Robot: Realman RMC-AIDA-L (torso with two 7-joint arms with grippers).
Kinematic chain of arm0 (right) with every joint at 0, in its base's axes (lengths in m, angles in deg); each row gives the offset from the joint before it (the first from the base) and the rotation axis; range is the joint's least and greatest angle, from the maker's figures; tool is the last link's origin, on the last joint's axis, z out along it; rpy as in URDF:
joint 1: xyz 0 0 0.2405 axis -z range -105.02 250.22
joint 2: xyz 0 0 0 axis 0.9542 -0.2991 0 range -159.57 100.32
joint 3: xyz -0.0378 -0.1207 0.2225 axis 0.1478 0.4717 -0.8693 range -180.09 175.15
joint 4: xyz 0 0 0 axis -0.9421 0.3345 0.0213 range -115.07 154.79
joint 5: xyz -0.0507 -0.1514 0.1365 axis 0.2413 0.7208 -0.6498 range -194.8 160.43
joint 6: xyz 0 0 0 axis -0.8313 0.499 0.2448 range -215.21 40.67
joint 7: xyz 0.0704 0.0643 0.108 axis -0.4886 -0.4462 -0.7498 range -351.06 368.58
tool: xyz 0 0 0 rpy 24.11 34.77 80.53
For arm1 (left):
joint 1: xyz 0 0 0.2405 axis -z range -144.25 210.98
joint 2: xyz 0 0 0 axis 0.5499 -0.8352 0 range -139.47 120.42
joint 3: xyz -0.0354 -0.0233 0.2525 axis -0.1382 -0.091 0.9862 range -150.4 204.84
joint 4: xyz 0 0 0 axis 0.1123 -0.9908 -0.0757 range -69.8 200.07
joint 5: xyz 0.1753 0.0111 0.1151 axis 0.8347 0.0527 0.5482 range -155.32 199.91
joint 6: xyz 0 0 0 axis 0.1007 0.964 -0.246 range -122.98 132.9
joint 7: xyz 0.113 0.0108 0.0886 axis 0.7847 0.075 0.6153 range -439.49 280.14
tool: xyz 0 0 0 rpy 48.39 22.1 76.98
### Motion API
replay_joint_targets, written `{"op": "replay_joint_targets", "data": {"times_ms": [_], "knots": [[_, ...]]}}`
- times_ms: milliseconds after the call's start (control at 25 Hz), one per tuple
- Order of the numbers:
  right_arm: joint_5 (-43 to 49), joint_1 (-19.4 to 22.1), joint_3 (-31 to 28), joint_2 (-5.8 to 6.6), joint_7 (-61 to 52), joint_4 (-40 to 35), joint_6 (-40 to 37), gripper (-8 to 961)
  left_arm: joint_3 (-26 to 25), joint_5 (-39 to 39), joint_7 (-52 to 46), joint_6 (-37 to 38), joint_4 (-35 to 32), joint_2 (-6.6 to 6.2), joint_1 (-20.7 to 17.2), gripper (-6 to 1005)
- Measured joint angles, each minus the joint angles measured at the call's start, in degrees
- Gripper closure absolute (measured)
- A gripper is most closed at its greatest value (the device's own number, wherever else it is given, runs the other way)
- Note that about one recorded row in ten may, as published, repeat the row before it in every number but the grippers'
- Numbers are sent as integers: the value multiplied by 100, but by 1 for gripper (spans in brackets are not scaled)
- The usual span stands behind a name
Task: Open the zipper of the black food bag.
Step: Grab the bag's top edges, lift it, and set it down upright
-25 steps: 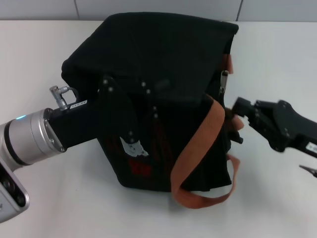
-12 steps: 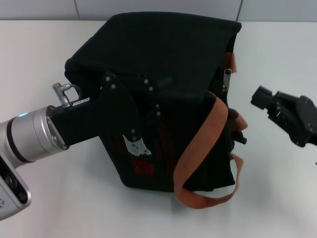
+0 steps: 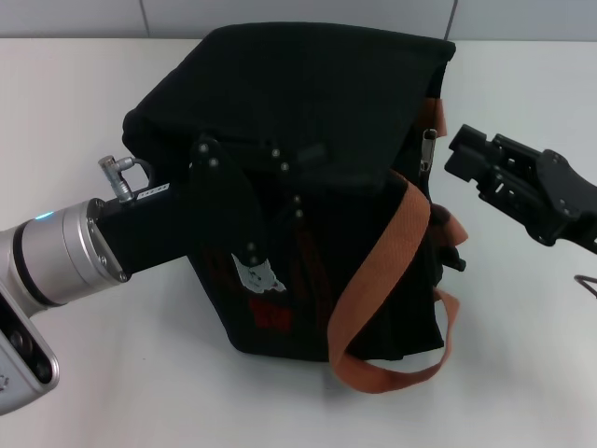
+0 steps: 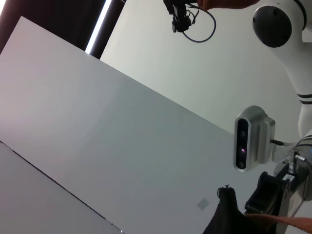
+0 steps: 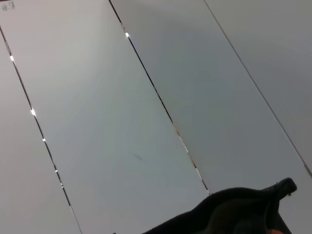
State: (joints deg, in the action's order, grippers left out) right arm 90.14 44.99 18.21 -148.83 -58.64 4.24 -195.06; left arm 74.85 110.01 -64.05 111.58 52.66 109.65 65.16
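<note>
The black food bag (image 3: 308, 187) stands at the centre of the head view on a white surface (image 3: 75, 103), its orange straps (image 3: 378, 271) looping down its lower right side. The silver pull tab of the zipper (image 3: 427, 149) hangs at the bag's upper right edge. The left gripper (image 3: 280, 187) enters from the lower left of the frame and lies pressed against the bag's front face, black against black; whether its fingers are open or closed cannot be told. The right gripper (image 3: 457, 154) reaches in from the right edge, its tip just beside the pull tab and apart from it; the state of its fingers cannot be told either. In the right wrist view, only a dark corner of the bag (image 5: 234, 214) shows at the bottom of the frame against pale wall panels (image 5: 97, 97).
</note>
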Motion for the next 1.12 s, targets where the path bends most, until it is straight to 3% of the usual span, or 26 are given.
{"op": "replay_joint_targets", "data": {"times_ms": [80, 720, 920, 1120], "knots": [[-1, -51, 0, 1, -22, 2, 56, 558, 0, 0, 2, -1, 0, 0, 1, 904], [19, -338, 5, -16, -93, 158, 463, 597, 1, 0, 26, -2, 53, 0, 28, 903], [26, -255, 59, -3, 60, 115, 397, 804, 1, 1, 28, -1, 53, 0, 28, 905], [33, -80, 263, 6, 146, -31, 366, 917, -22, 2, 28, -1, 58, 0, 30, 903]]}}
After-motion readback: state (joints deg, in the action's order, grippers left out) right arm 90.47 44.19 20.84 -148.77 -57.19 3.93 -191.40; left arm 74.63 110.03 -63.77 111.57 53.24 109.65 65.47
